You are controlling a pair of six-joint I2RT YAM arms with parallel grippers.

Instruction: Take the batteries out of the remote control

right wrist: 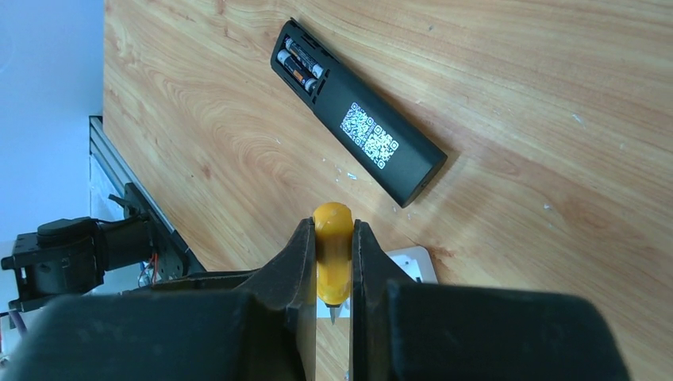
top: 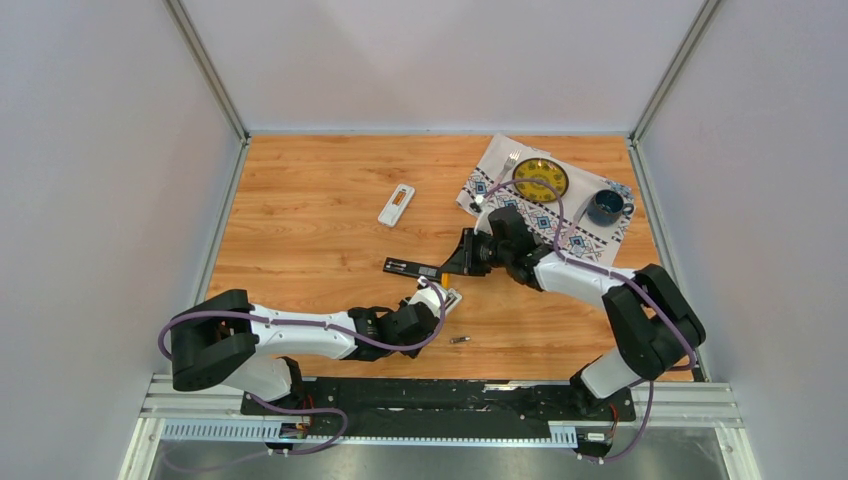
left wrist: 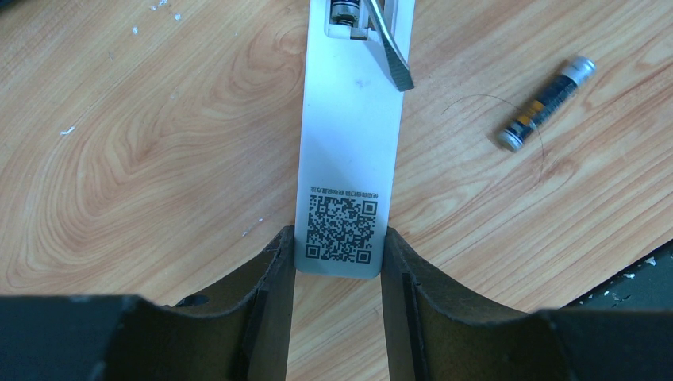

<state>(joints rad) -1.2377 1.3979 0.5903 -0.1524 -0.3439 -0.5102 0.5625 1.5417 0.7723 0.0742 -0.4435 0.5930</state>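
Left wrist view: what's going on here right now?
The left gripper clamps a white remote lying QR side up on the table. The right gripper holds a yellow-handled screwdriver, its blade at the remote's open compartment, where a seated battery shows. A loose battery lies on the wood beside it. A black remote nearby has batteries in its open compartment.

white remote [left wrist: 347, 143]: one QR code [left wrist: 341, 230], tiny print above, seemingly illegible | black remote [right wrist: 332, 89]: two QR codes [right wrist: 357, 121]

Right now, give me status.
Left claw shut on white remote. Right claw shut on screwdriver, blade over that remote. Loose battery on table, second battery in the remote. Black remote holds two batteries.
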